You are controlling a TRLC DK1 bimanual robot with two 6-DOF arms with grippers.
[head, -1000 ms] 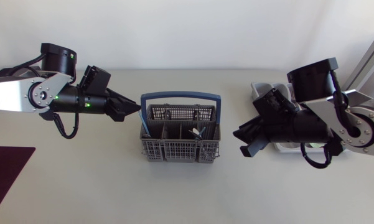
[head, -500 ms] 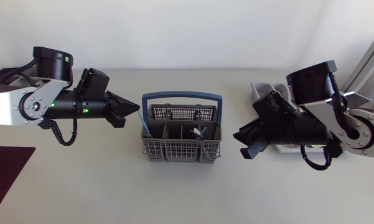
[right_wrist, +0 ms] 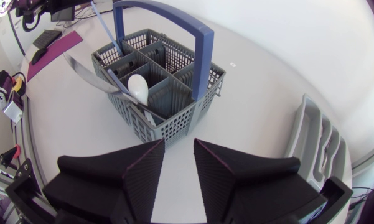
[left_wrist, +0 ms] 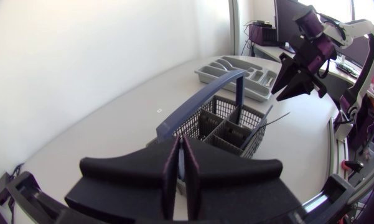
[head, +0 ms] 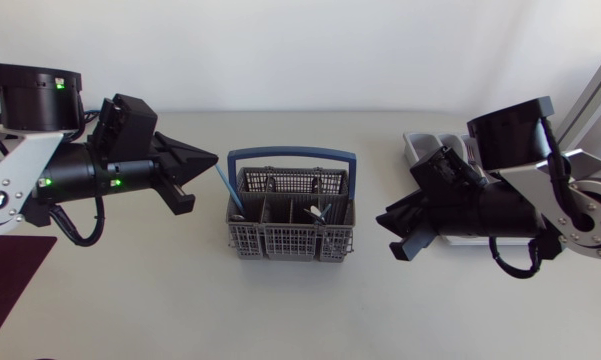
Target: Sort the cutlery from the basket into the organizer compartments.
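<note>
Two claws: L claw (head: pixel 216 172) grips blue utensil (head: pixel 225 192) at basket (head: pixel 290 244), R claw (head: pixel 386 232) spread.

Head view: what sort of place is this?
Probably a robotics lab bench staged for a kitchen chore. The left arm and right arm flank a pale table bearing a grey cutlery basket and organizer tray. The left gripper is shut on a blue-handled utensil.

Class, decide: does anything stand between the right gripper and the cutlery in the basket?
Nothing visible: bare table lies between the open right gripper and the basket. The basket's blue handle arches over the compartments, beside the spoon.
</note>
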